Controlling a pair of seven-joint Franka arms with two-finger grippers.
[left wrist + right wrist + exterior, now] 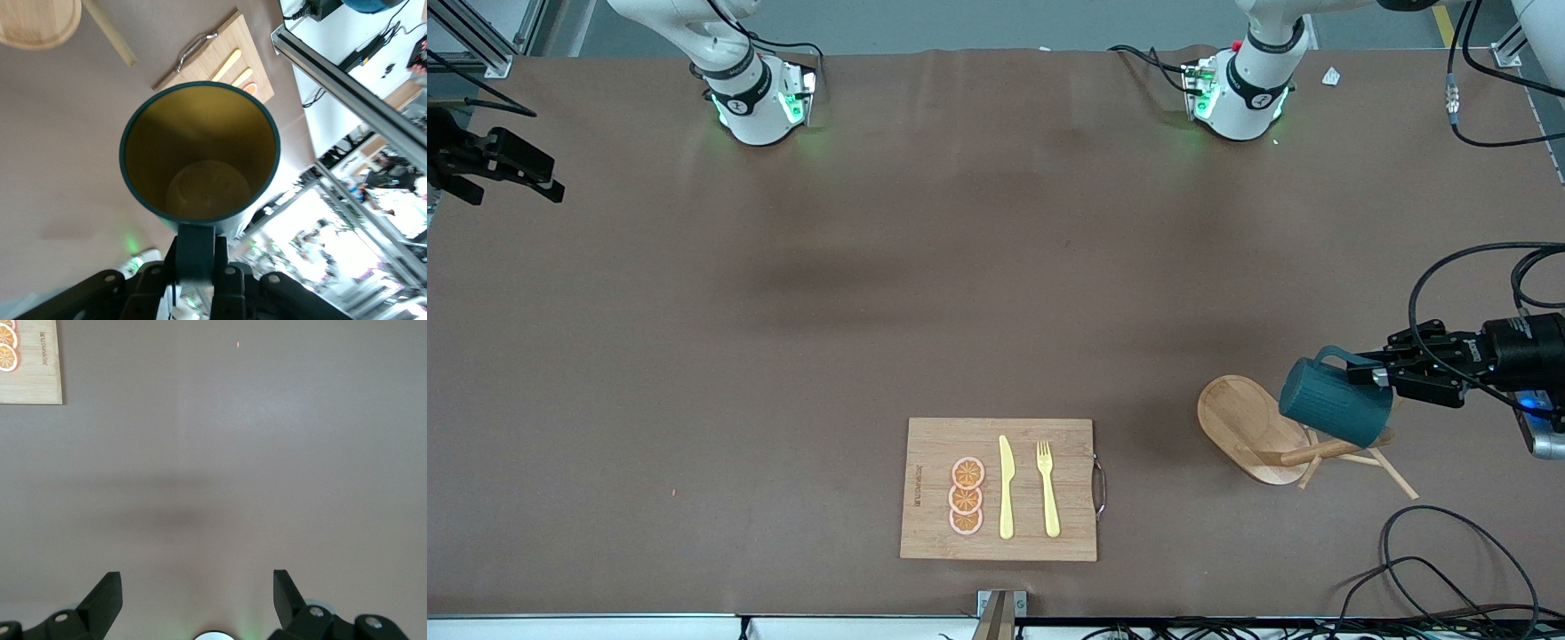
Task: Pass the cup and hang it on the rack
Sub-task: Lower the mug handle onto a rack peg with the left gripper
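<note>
The dark teal cup (1334, 402) hangs in the air, tipped on its side, over the light wooden rack (1240, 413) at the left arm's end of the table. My left gripper (1360, 372) is shut on the cup's loop handle. In the left wrist view the cup (200, 153) shows its mustard-yellow inside, with the left gripper (195, 267) clamped on the handle. The rack's oval base (37, 23) and a peg (110, 33) lie under it. My right gripper (547, 178) waits open and holds nothing, above the right arm's end of the table; the right gripper (197, 587) sees bare mat and a corner of the cutting board.
A bamboo cutting board (1000, 489) with orange slices (966, 496), a yellow knife (1006, 487) and a fork (1048, 489) lies near the front camera at the table's middle. Black cables (1449, 569) loop on the mat nearer to the camera than the rack.
</note>
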